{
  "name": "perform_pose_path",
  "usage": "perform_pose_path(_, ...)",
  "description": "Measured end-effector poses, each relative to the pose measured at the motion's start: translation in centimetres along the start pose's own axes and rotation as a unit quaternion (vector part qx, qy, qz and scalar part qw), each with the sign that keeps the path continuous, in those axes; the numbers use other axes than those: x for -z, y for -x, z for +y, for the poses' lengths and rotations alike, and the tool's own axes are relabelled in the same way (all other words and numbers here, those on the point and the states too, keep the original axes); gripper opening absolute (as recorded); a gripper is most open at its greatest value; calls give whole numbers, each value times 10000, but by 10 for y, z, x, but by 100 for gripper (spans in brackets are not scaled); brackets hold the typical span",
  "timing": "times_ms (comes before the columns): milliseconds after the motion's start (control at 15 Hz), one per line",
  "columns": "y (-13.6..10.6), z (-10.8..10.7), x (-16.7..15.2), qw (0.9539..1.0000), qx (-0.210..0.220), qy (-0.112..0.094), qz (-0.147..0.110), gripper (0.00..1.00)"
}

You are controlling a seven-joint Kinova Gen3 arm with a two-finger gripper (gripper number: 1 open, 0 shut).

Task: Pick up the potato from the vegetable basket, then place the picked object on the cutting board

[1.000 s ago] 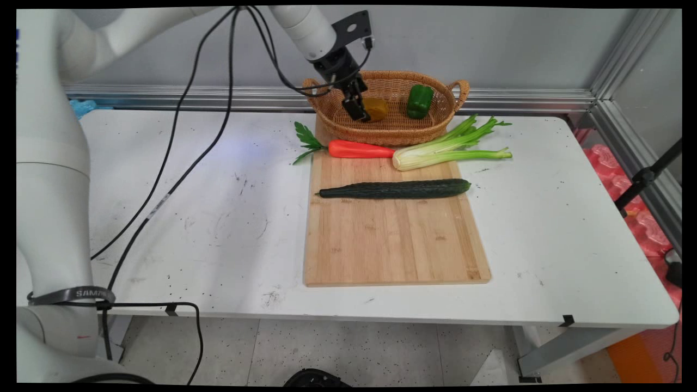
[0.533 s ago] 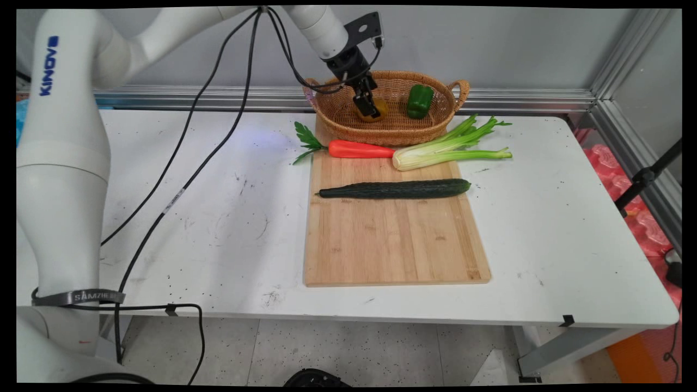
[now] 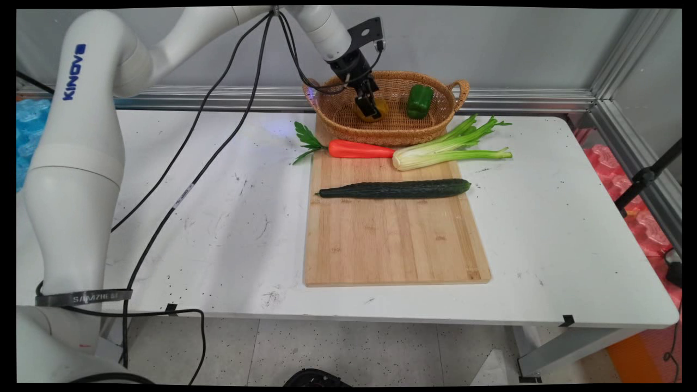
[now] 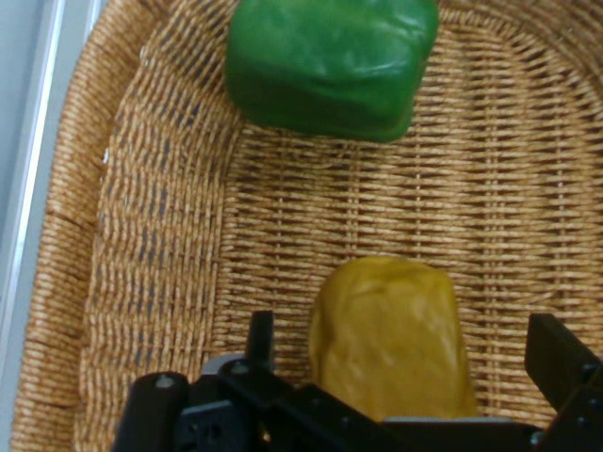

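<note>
End effector [image 4: 405,377] open astride yellow pepper [image 4: 391,339], frame bottom | basket [image 4: 141,235] | I centre fingers, close gently.

The gripper [image 3: 371,110] is now down inside the wicker basket [image 3: 396,133], further right than a second ago, when it sat at the yellow pepper's [image 3: 379,108] left side. Now it's right over the yellow pepper [image 4: 391,339], fingers [image 4: 562,356] spread either side of it. Over the last half second the shift is tiny, just a slight settling. The black cables [image 3: 239,117] swing rightward across the table [image 3: 163,218] as the arm reaches in.
</note>
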Motion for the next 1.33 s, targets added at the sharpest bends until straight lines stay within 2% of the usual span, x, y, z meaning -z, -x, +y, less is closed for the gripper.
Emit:
perform_pose_path(400, 4, -8, -9, 10000, 19, 76, -10, 100)
perform_pose_path(467, 5, -9, -10, 10000, 20, 95, -12, 0)
perform_pose_path(1067, 8, -9, -15, 9997, 23, 248, -53, 0)
perform_pose_path(1333, -1, -5, -6, 9998, 30, 182, -15, 0)
